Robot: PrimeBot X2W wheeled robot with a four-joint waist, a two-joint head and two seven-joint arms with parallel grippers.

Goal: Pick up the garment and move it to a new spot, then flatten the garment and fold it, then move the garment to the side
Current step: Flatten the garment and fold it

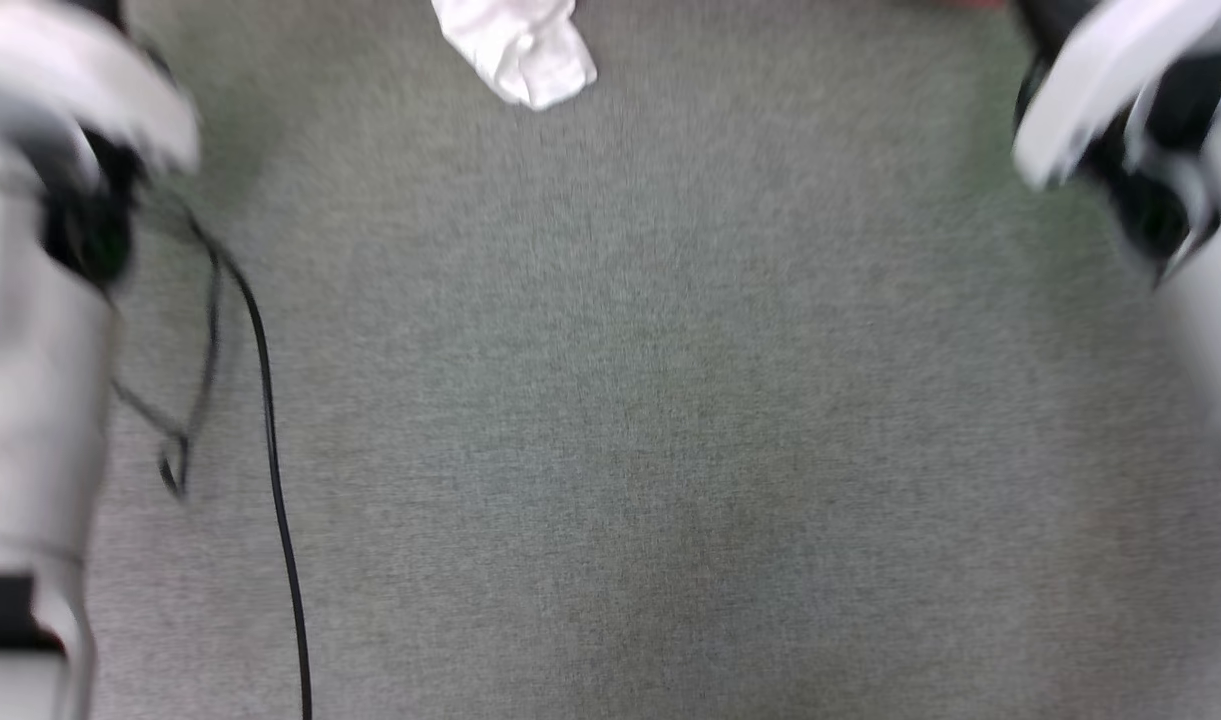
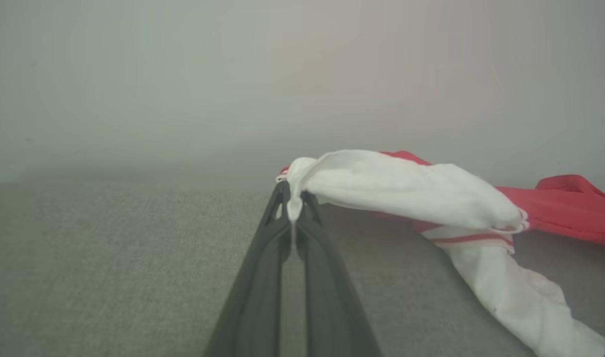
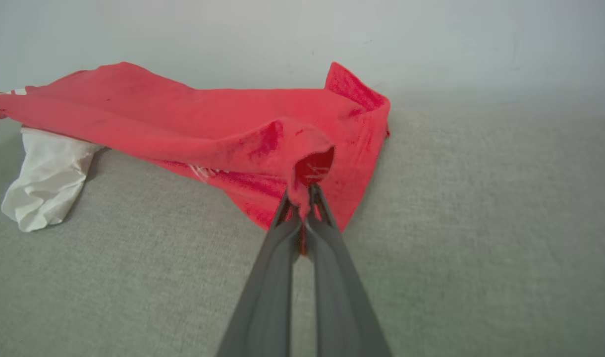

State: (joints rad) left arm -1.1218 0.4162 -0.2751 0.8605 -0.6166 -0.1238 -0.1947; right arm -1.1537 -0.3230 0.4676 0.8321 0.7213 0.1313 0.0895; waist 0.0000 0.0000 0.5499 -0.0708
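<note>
The left tool (image 2: 293,207) is clamped on a fold of the white sleeve (image 2: 406,191) of the red jersey shirt (image 3: 193,124), its two dark fingers pressed together around the cloth. The right tool (image 3: 302,206) pinches a bunched red edge of the same shirt. The shirt spans the two grips and partly lies on the grey table top (image 3: 480,223), close to a pale wall (image 3: 302,34). In the blurred head view, a black cable (image 1: 270,400) lies on the table top beside the left forearm (image 1: 30,380).
</note>
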